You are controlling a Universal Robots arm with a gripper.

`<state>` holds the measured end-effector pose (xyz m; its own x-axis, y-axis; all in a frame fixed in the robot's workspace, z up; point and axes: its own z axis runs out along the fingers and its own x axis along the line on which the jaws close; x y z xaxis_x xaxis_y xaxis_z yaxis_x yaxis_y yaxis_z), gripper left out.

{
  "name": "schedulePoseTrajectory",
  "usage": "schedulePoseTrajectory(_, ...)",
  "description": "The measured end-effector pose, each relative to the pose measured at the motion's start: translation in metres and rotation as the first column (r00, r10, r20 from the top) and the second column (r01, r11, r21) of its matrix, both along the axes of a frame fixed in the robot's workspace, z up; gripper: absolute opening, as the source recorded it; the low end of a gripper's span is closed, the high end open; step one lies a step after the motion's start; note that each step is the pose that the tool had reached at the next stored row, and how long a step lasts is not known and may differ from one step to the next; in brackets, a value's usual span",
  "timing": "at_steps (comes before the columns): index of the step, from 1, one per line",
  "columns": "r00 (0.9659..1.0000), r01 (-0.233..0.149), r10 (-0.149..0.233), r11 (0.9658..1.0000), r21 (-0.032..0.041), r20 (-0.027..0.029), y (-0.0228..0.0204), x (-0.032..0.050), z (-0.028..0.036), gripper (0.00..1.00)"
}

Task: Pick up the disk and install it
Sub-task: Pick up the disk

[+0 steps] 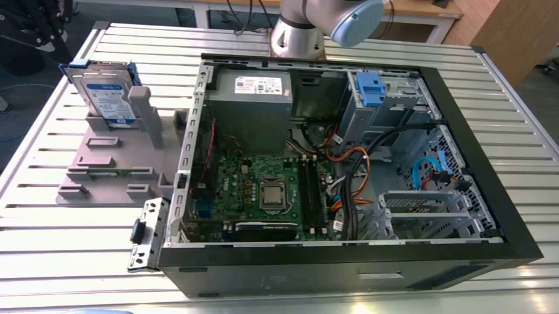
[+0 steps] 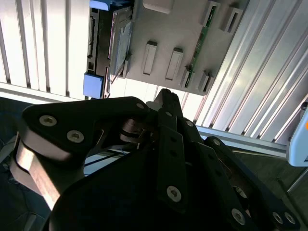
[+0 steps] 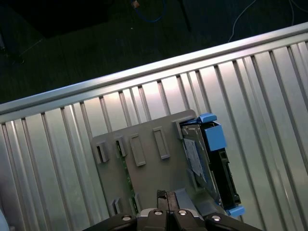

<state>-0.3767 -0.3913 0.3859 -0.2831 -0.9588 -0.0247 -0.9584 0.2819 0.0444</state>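
My gripper (image 3: 165,196) is clenched, empty, aimed at the stand (image 3: 149,185). The disk (image 3: 208,166) sits upright at the stand's edge, with open table (image 3: 53,149) slats beside it. My arm (image 1: 302,29) is raised.

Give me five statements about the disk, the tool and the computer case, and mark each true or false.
1. The disk stands on edge in the grey holder. True.
2. The tool grips the disk. False: it is shut on nothing, apart from the disk.
3. The computer case lies open, its motherboard showing. True.
4. The disk sits inside the case. False: it is in the holder, at the exterior view's left of the case.
5. The holder rests on a wooden table. False: the table is slatted metal.
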Motion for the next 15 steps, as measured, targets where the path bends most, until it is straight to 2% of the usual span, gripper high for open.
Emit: schedulePoseTrajectory(15, 1.0, -0.01, 0.01, 1.0, 0.0, 0.0001, 0.0, 0.0, 0.0, 0.11)
